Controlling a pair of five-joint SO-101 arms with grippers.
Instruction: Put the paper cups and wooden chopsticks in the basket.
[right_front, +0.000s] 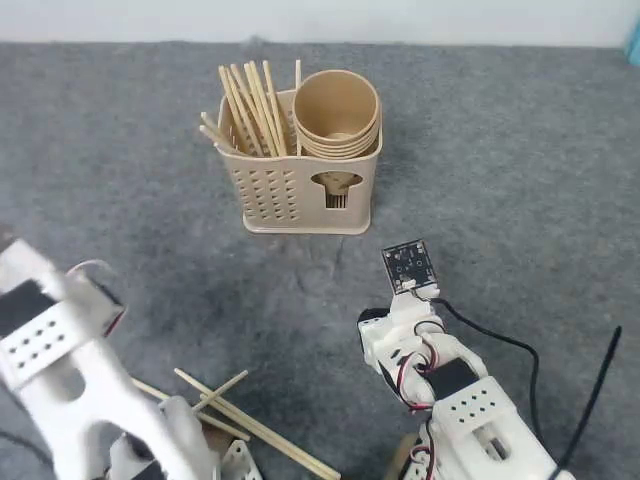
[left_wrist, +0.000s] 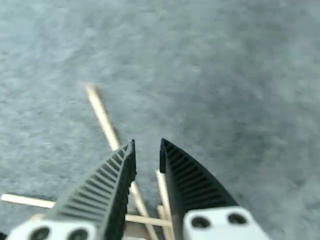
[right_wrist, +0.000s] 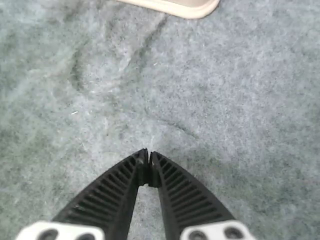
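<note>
In the lower left of the high view the white left arm (right_front: 70, 390) stands over a scatter of loose chopsticks (right_front: 255, 430), which lie crossed on the grey surface near the bottom edge. Its own wrist view shows the left gripper (left_wrist: 147, 145) with its ribbed black fingers (left_wrist: 105, 190) parted by a narrow gap. The tips do not meet, and no stick can be seen pinched between them. One long stick (left_wrist: 102, 117) runs along the floor and passes beneath the fingers, with others crossing it closer to the gripper's body. Whether the fingers touch any stick cannot be told.

At upper centre of the high view stands the beige perforated basket (right_front: 290, 195). Its left compartment holds a bundle of upright chopsticks (right_front: 250, 105) that lean leftward. Its right compartment holds the nested paper cups (right_front: 336, 112), mouths up.

In the lower right is the right arm (right_front: 450, 390), with a black cable (right_front: 500, 340) trailing off it to the right. The right gripper (right_wrist: 149, 152) has its fingers (right_wrist: 180, 195) pressed together at the tips, with nothing between them. It points at bare surface, with the basket's base ahead of it.

The surface (right_front: 520, 180) is grey carpet-like felt, faintly creased. A pale wall strip (right_front: 300, 18) runs along the top edge.
</note>
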